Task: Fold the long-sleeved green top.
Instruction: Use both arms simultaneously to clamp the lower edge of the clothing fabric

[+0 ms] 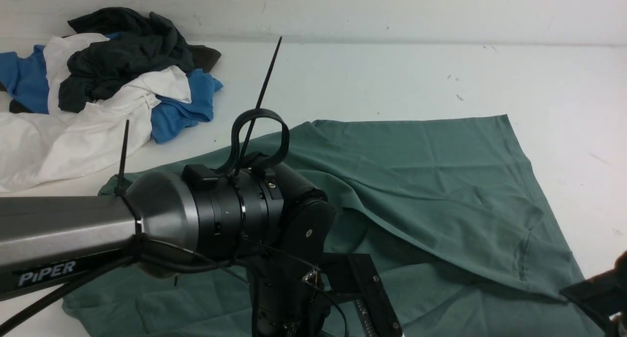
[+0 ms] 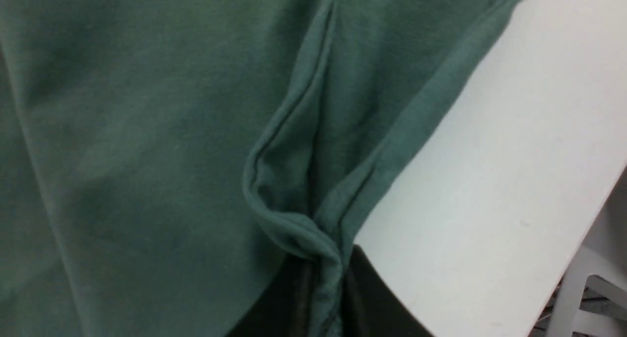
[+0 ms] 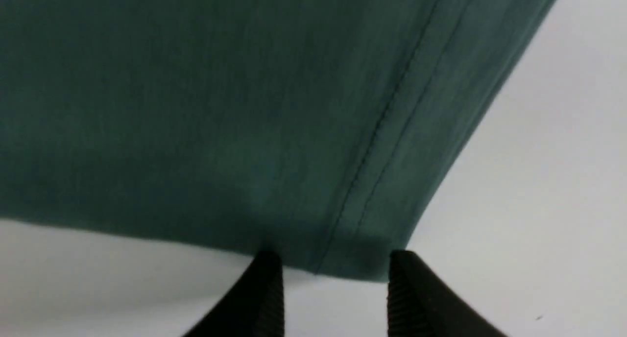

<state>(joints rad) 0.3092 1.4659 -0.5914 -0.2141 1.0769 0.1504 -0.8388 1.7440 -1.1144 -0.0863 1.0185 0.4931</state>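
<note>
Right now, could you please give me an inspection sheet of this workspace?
Surface: white table, a few dark specks.
Job's things: green long-sleeved top spread out, creased.
Clutter: pile of blue, white and dark garments, far left.
Grippers: left gripper, jaws shut on bunched top; right gripper, jaws open astride a hem corner.
Cables: black cable and cable ties on the left arm.
Surroundings: white wall behind.

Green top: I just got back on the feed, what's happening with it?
The green top lies spread but rumpled on the white table, not yet folded. The left arm has its jaws shut on a bunched edge of the fabric. The right arm has its jaws apart, straddling a hemmed corner, not clamped on it. A pile of other clothes sits at the far left, clear of the top.
</note>
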